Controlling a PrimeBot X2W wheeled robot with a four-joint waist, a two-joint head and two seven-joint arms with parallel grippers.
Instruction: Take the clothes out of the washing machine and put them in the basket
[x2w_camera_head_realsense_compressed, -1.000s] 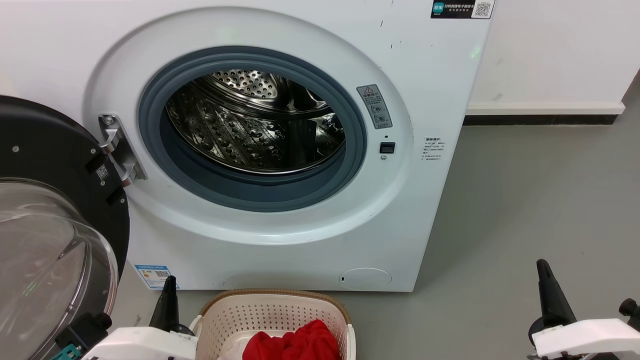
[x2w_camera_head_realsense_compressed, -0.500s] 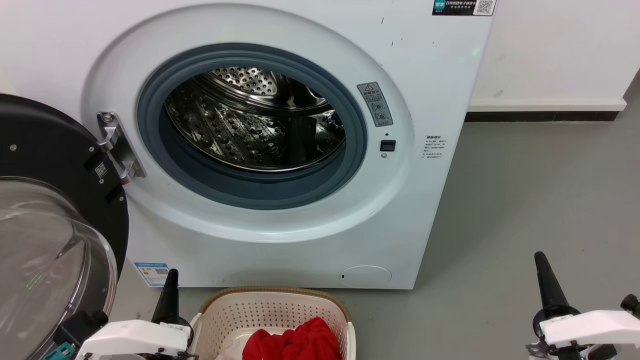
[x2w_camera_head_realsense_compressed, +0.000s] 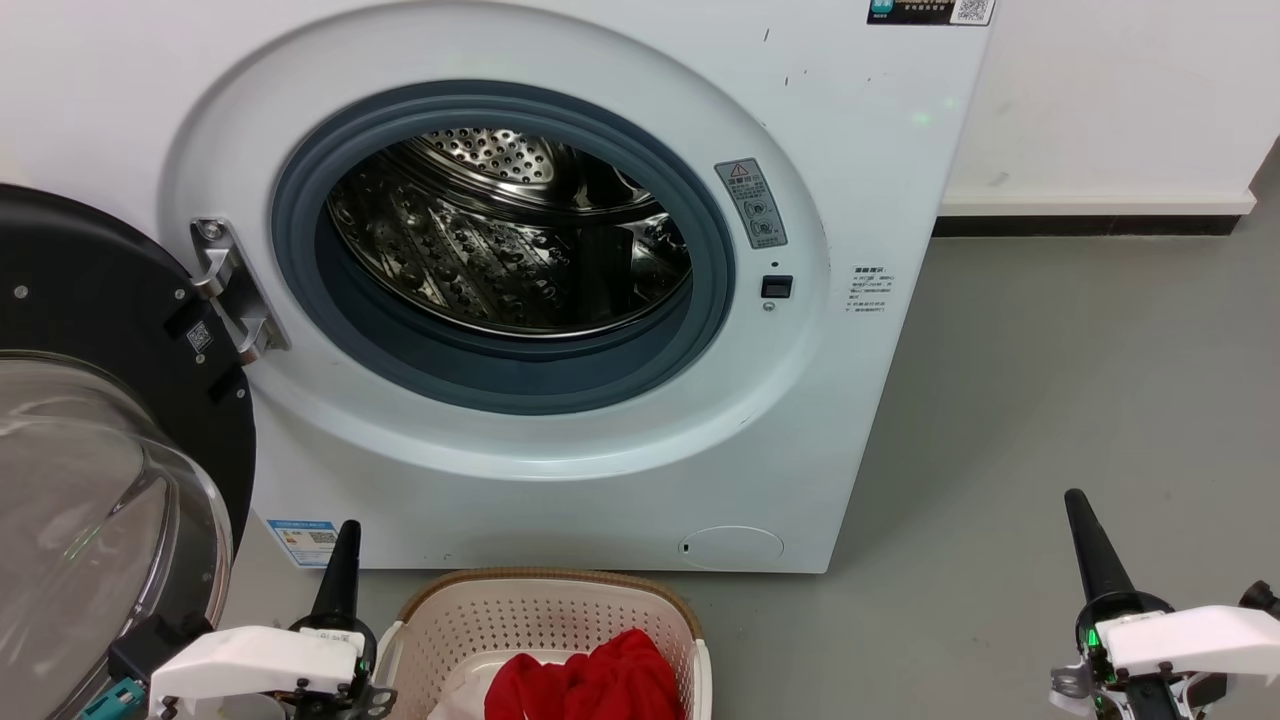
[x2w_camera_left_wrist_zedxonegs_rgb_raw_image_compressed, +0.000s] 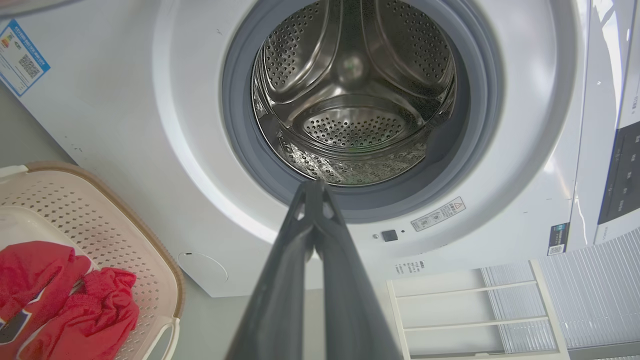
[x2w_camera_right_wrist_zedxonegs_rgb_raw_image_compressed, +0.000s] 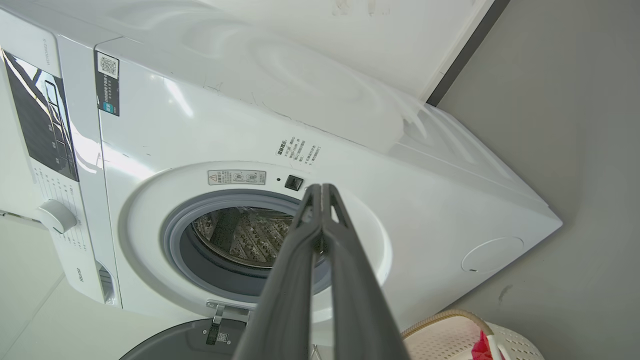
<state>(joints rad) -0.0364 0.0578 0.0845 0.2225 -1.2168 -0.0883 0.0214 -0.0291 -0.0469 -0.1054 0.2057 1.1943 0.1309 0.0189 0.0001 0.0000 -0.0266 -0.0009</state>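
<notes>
Left hand (x2w_camera_head_realsense_compressed: 349, 533) slightly higher, tips together in wrist views.

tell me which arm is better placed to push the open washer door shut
Left, probably: the left gripper sits right beside the open door, while the right gripper is far off on the other side.

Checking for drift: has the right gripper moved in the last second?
Yes. The right gripper has risen up the head view against the round cover on the washing machine.
</notes>
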